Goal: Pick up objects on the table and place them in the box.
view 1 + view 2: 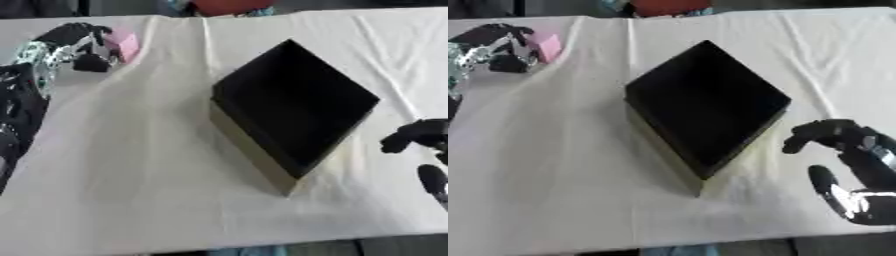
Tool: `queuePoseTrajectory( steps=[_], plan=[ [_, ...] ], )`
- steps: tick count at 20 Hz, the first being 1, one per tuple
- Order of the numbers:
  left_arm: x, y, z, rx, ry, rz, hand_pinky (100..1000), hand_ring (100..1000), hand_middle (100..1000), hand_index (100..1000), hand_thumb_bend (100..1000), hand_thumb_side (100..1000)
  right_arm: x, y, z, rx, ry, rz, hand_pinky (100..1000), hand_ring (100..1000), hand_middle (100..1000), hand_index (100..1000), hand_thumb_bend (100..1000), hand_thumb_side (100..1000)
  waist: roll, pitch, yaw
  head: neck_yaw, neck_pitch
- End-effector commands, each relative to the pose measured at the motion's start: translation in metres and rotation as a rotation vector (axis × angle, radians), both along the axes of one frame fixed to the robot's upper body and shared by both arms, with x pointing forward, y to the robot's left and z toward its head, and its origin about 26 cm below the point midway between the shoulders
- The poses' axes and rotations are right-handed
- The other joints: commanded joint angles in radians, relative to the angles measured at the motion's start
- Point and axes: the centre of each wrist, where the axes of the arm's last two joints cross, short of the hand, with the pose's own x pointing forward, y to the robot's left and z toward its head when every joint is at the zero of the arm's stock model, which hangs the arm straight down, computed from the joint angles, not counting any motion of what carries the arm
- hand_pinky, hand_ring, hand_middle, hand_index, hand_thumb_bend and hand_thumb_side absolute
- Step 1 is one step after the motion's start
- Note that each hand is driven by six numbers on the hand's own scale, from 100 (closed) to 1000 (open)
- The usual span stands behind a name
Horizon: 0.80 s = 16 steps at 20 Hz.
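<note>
A black box (293, 105) stands open in the middle of the white-clothed table (149, 170), turned corner-on to me. At the far left a small pink block (127, 45) sits between the curled fingers and thumb of my left hand (79, 47), which closes round it just above the cloth. My right hand (850, 165) rests at the lower right beside the box, its fingers relaxed and holding nothing.
The cloth has long folds running from the far edge toward the front. A red and blue shape (226, 6) shows beyond the far edge of the table. My left arm (22, 100) lies along the left edge.
</note>
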Motion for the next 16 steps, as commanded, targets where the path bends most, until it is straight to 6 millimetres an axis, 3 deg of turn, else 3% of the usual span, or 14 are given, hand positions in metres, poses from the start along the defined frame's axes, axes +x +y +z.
queuePoseTrajectory(
  steps=[1, 7, 8, 12, 16],
  plan=[
    [0.003, -0.003, 0.017, -0.005, -0.054, -0.007, 691, 635, 760, 931, 100, 823, 0.0, -0.001, 0.006, -0.096, -0.125, 0.095, 734, 664, 596, 834, 100, 375, -0.001, -0.017, -0.002, -0.002, 0.006],
    [0.004, -0.004, 0.037, -0.024, -0.132, 0.033, 687, 640, 781, 954, 140, 903, 0.0, -0.002, 0.004, -0.097, -0.12, 0.094, 734, 664, 596, 834, 100, 376, -0.003, -0.025, 0.006, -0.001, 0.014],
    [0.004, -0.004, 0.041, -0.031, -0.15, 0.04, 686, 640, 788, 962, 149, 950, 0.0, -0.002, 0.004, -0.098, -0.119, 0.094, 734, 664, 596, 834, 100, 375, -0.003, -0.027, 0.008, 0.0, 0.015],
    [0.005, -0.003, 0.054, -0.059, -0.212, 0.072, 686, 643, 792, 966, 150, 945, -0.001, -0.003, 0.003, -0.1, -0.117, 0.094, 734, 664, 596, 834, 100, 375, -0.003, -0.031, 0.012, 0.003, 0.017],
    [0.004, -0.001, 0.054, -0.06, -0.214, 0.105, 691, 658, 800, 970, 131, 967, 0.0, -0.002, 0.004, -0.101, -0.12, 0.1, 734, 664, 596, 834, 100, 376, -0.002, -0.023, 0.008, 0.006, 0.014]
  ],
)
